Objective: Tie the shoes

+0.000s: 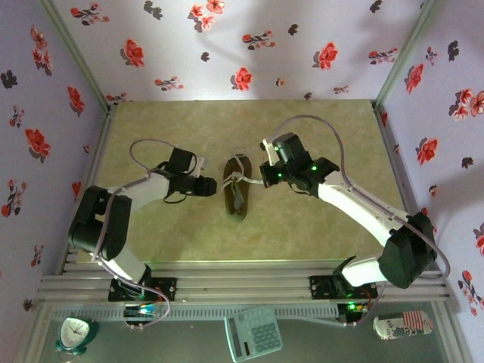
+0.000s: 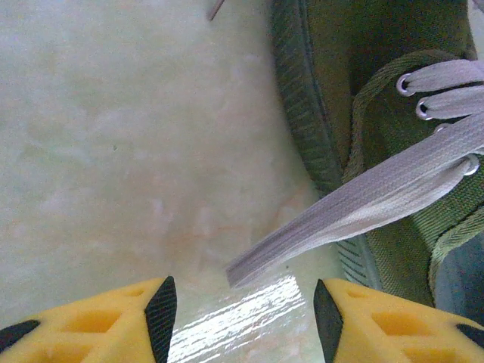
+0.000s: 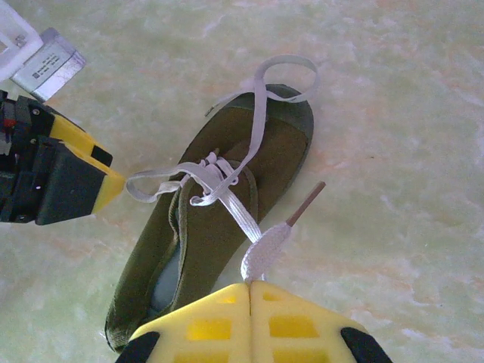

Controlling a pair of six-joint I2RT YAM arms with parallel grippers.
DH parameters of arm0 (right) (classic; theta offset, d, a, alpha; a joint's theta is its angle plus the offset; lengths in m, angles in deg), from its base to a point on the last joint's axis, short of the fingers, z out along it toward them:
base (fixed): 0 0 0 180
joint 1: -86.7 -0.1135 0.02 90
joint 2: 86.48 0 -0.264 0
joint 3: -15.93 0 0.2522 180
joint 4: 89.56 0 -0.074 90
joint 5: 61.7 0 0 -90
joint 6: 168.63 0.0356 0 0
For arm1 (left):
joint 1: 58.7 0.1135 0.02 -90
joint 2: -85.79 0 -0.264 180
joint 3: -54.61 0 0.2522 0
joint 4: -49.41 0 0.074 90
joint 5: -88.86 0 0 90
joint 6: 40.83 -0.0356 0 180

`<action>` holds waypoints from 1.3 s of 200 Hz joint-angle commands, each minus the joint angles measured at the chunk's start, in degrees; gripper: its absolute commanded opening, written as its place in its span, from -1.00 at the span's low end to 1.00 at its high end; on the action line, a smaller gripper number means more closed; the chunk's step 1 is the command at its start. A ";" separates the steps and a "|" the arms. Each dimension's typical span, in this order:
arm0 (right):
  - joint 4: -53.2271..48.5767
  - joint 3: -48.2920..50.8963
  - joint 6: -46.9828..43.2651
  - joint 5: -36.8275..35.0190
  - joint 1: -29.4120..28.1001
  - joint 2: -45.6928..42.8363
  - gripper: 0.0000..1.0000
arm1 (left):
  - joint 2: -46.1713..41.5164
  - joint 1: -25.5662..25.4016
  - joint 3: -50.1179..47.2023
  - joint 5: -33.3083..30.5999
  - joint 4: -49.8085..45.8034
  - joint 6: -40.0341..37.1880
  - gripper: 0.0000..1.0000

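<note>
The small olive shoe (image 1: 236, 195) lies in the middle of the desk (image 1: 325, 227), between both arms. It looks light and soft, and would likely slide if tugged. Its white laces (image 3: 227, 189) are limp and best pinched near their ends. The right end effector (image 3: 249, 291) is clamped on one strand. The left end effector (image 2: 243, 310) stands open with a loose strand just ahead. A calculator (image 1: 253, 333) sits near, well apart.
</note>
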 commanded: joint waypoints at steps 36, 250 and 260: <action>0.03 -0.53 0.08 1.00 -0.39 -0.11 -1.00 | 6.09 -0.90 2.71 2.01 2.53 -2.49 0.13; -4.10 -5.16 -4.24 28.25 -0.55 13.86 -1.00 | -8.24 -2.31 0.94 4.18 3.81 -2.18 -0.98; -4.08 -5.49 -4.78 29.83 -0.56 15.32 -1.00 | -8.67 -2.49 0.85 4.41 3.72 -2.23 -0.98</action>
